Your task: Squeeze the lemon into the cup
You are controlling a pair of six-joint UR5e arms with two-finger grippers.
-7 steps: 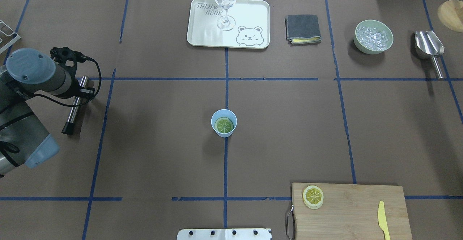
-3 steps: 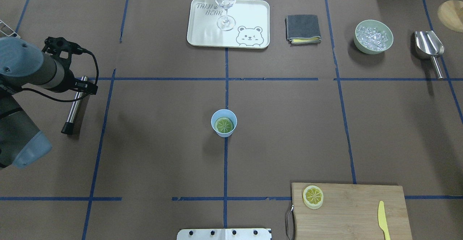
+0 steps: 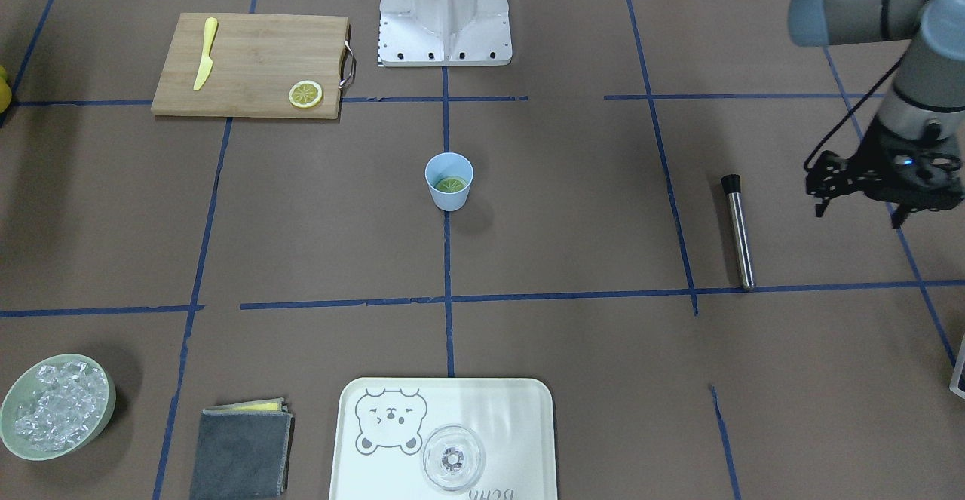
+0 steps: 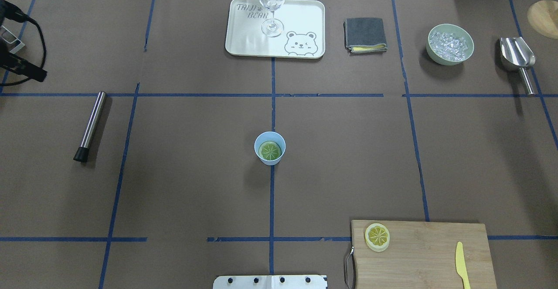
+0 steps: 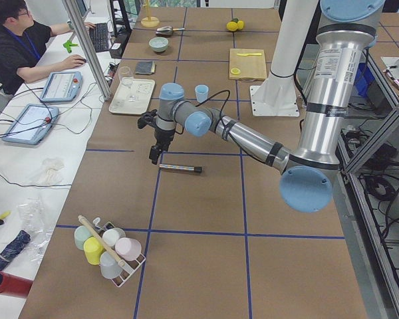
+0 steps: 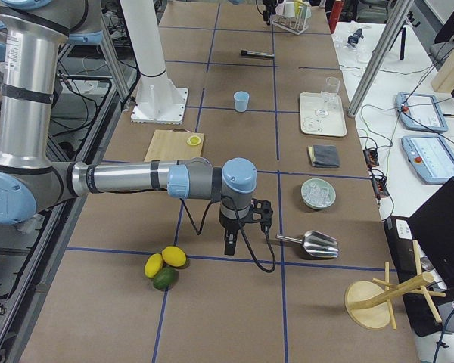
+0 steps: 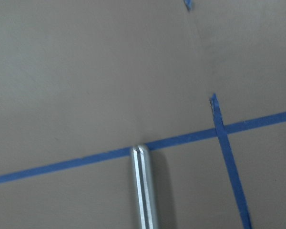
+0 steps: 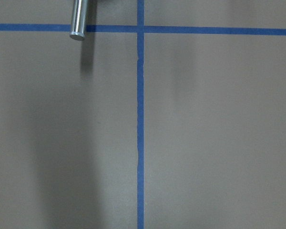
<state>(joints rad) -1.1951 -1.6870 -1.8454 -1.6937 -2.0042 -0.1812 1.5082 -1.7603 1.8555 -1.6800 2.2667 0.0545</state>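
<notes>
The cup [image 4: 258, 141] stands upright on the worktop [image 4: 196, 171], right on one of the blue tape lines, a spot I judge either arm could reach; the lemon [image 4: 270, 151] lies flat inside it, segmented face up, low against the bottom, as it can because the slice is narrower than the cup's mouth. Whether any juice has been pressed out cannot be seen; with the slice already in the cup and no claw near it, I judge the task at or near its end.

The left claw [image 3: 874, 187] hangs well apart from the cup, out toward the robot's left, pointing down over bare worktop just beyond the steel rod [image 4: 90, 125], which lies flat between it and the cup; nothing shows in this claw, and its fingers stand apart. The right claw [image 6: 229, 246] is far off on the cup's other side, shown only in the right side view, and it is open too.

The second slice [image 4: 377, 236] sits on the cutting board [image 4: 427, 254], nearer the robot than the cup and to its right, with the yellow knife [image 4: 461, 258] further along the board; probably a spare.
</notes>
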